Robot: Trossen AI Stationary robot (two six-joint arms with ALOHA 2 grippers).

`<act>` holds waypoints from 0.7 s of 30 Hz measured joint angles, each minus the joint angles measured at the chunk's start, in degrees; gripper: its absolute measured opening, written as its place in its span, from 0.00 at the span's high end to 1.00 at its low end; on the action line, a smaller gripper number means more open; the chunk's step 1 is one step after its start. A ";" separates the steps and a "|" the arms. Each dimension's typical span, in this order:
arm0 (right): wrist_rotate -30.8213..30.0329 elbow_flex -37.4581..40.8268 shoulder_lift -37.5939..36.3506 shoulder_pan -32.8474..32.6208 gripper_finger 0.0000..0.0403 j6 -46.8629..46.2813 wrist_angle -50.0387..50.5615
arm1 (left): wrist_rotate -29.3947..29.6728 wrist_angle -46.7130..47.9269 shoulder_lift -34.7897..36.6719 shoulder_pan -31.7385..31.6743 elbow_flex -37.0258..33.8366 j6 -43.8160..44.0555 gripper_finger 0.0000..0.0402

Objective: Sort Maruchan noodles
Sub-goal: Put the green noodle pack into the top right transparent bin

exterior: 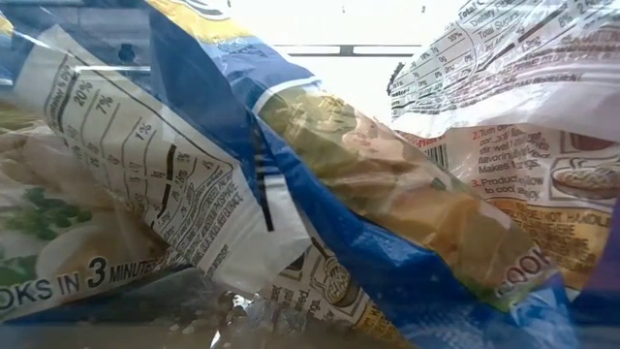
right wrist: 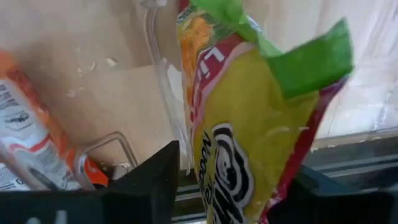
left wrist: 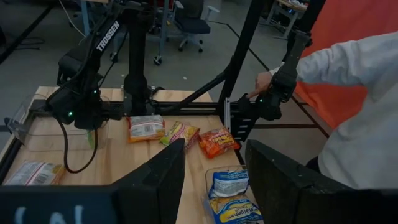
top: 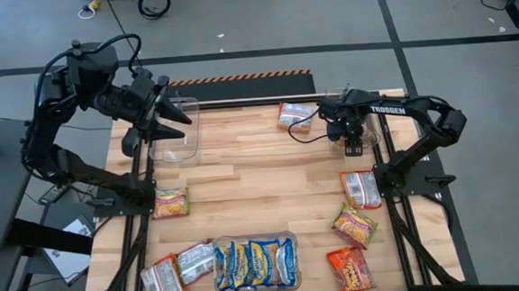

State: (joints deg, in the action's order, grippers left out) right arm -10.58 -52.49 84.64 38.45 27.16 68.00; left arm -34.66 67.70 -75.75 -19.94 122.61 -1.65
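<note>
In the high view my right gripper hangs over a clear bin at the table's far right, opening around a green, yellow and pink noodle packet. An orange packet lies flat to the left of that bin. My left gripper is open and empty, raised over a second clear bin at the far left. A third clear bin at the near edge holds several blue-and-yellow packets. More packets lie flat on the table, on the left and on the right. My right gripper has the green, yellow and pink packet between its two fingers, which stand on either side of its yellow lower part. The fingers point down from above. The packet reaches out past the fingertips, its green end farthest away, beside the bin's clear wall.
A person in a white sleeve stands beyond the table's near edge, one hand near the arm's frame. Blue-and-yellow packets fill the low view. Further packets lie near the front corners. Bare wood shows mid-table.
</note>
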 joint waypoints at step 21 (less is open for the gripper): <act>6.42 -3.21 -4.23 -0.13 0.48 -3.26 8.98 | 0.18 0.01 0.01 0.00 0.00 -0.85 0.57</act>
State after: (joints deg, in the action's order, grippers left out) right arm -4.16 -55.70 80.41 38.33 23.90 76.98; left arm -34.48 67.71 -75.75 -19.94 122.61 -2.50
